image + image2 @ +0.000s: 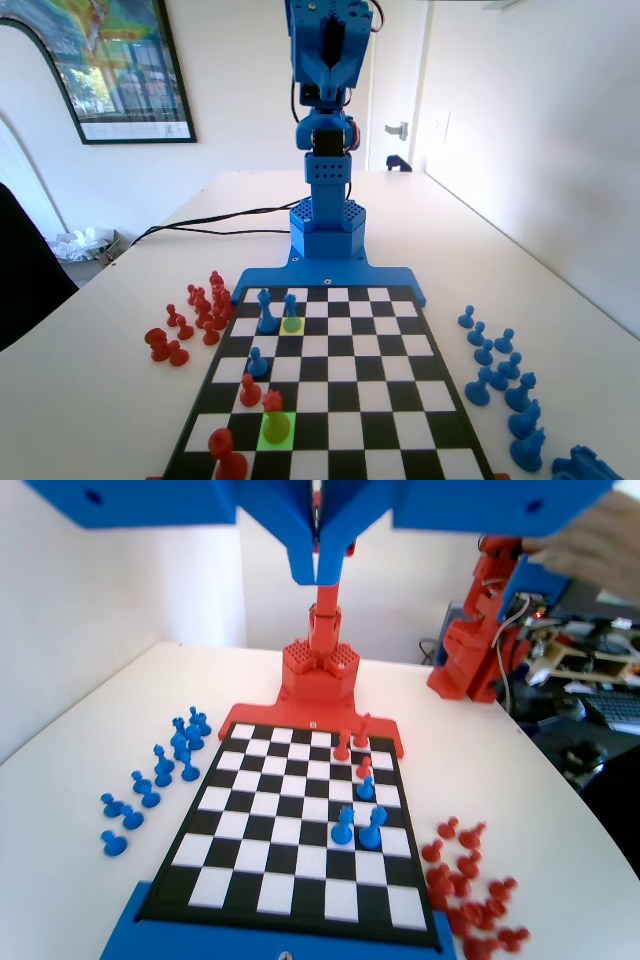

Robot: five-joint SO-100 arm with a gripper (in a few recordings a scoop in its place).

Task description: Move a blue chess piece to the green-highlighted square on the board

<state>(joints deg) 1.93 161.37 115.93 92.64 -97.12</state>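
The white table (pixel 120 330) carried the board (pixel 340 400), which lay lengthwise from the blue arm's base toward the near edge in the fixed view. The arm stood folded upright above its base, and in the wrist view the gripper (pixel 318 550) hung high over the board with its two jaws pressed together, nothing between them. In the fixed view, spare red pieces (pixel 195 320) were heaped on the table beside the board's left edge, and spare blue pieces (pixel 500 385) sat off its right edge. The green-highlighted square (pixel 276 429) lay near the board's near-left corner, a red piece (pixel 272 402) standing on it. The blue chess piece (pixel 290 306) stood on the yellow-tinted square (pixel 291 323) near the far-left corner, just beside a taller blue piece (pixel 266 311).
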